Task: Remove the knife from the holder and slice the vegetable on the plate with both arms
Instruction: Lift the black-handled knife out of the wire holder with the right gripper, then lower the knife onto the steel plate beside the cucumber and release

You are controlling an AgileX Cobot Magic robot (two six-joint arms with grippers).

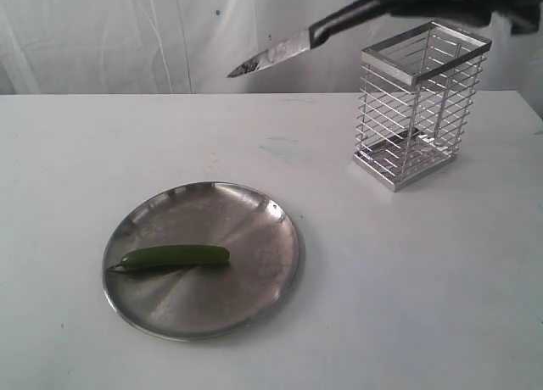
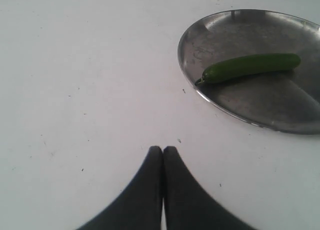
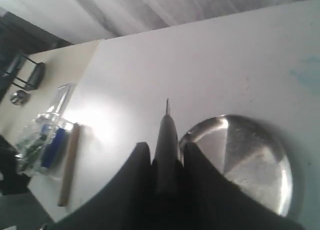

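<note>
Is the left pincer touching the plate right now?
Apart. The left wrist view shows the shut left pincer stopped short of the plate, with a stretch of bare white table between them.

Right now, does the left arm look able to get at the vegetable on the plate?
Probably yes. The left gripper, shut and empty, is over bare table beside the plate, and nothing lies between it and the vegetable. The knife is held up high near the holder, well clear.

text: none legible | brands, numbers, signs: none legible | plate (image 1: 246, 225), holder (image 1: 420, 110), knife (image 1: 293, 47): no readable marks | clear packet with blue contents (image 3: 41, 137): too blurred to read
</note>
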